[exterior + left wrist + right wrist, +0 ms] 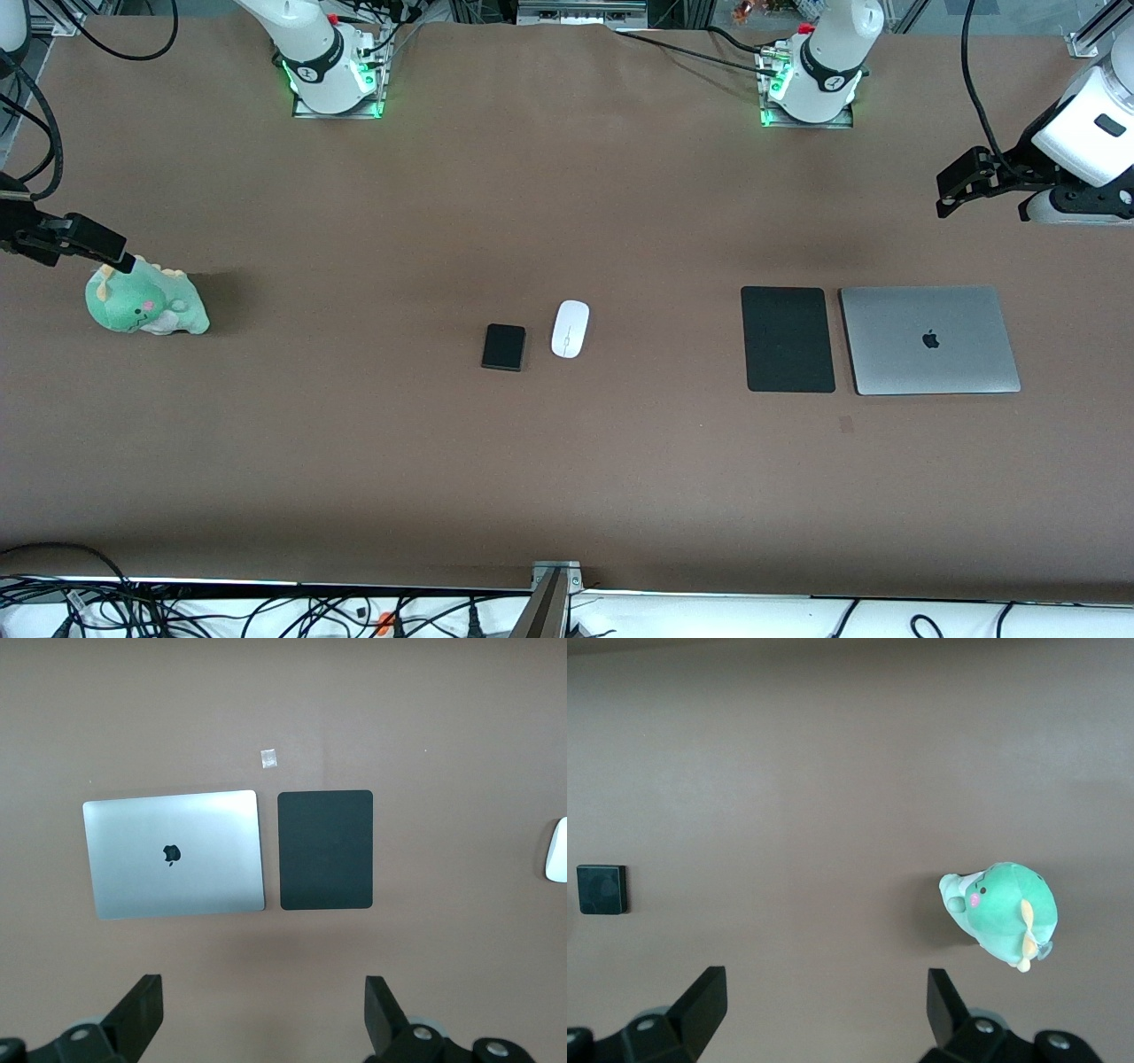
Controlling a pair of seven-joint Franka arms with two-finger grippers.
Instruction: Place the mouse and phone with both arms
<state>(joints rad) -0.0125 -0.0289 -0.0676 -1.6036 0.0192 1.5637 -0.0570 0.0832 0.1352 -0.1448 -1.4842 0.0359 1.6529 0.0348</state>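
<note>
Mouse [570,329] and phone [504,346] lie side by side near the middle of the brown bench [567,461], close together but not touching. The mouse is white, glossy and oval, with a thin centre line along its length. It lies on the side toward the left arm's end of the bench and slightly farther from the front camera than the phone. The phone is a small black slab with rounded corners, lying flat on the side toward the right arm's end.

Toward the left arm's end, well apart from the mouse, a flat black pad [788,338] lies just beside a closed silver laptop [929,339]. The pad is between the mouse and the laptop. A small pale scrap [267,758] lies on the bench near the gap between pad and laptop. Toward the right arm's end, well apart from the phone, a green plush toy [146,303] rests on the bench.

The left gripper [961,184] hangs in the air over the bench at the left arm's end, above the area by the laptop. Its fingers [142,1010] are spread wide and hold nothing. The right gripper [93,242] hangs over bare bench beside the plush toy at the right arm's end. Its fingers [704,997] are likewise spread wide and hold nothing.

Neither gripper touches the mouse or the phone.
</note>
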